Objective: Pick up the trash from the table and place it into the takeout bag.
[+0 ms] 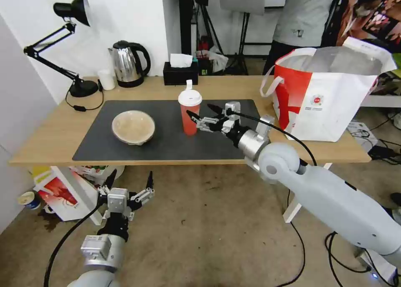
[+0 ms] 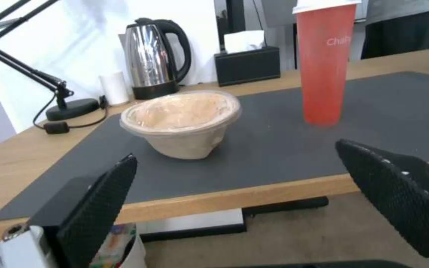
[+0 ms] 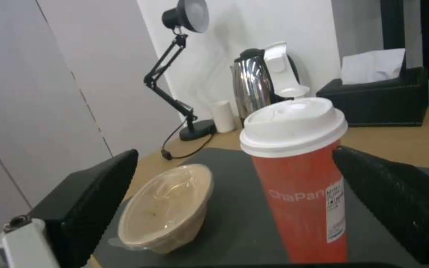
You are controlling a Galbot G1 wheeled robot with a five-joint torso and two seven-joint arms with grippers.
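Right pincer lined up on the tall red paper cup with white lid.
Its jaws are spread wide to straddle the cup; left pincer, also wide, idles below the desk.

Right arm stretched forward from lower right, white forearm sloping up to silver wrist. Right gripper over table, near middle, level, pointing left; fingers spread wide, black pads apart.

Left arm low at lower left, below table's front edge, wrist upright. Left gripper pointing up toward table front, fingers splayed wide, pads well apart, nothing between.
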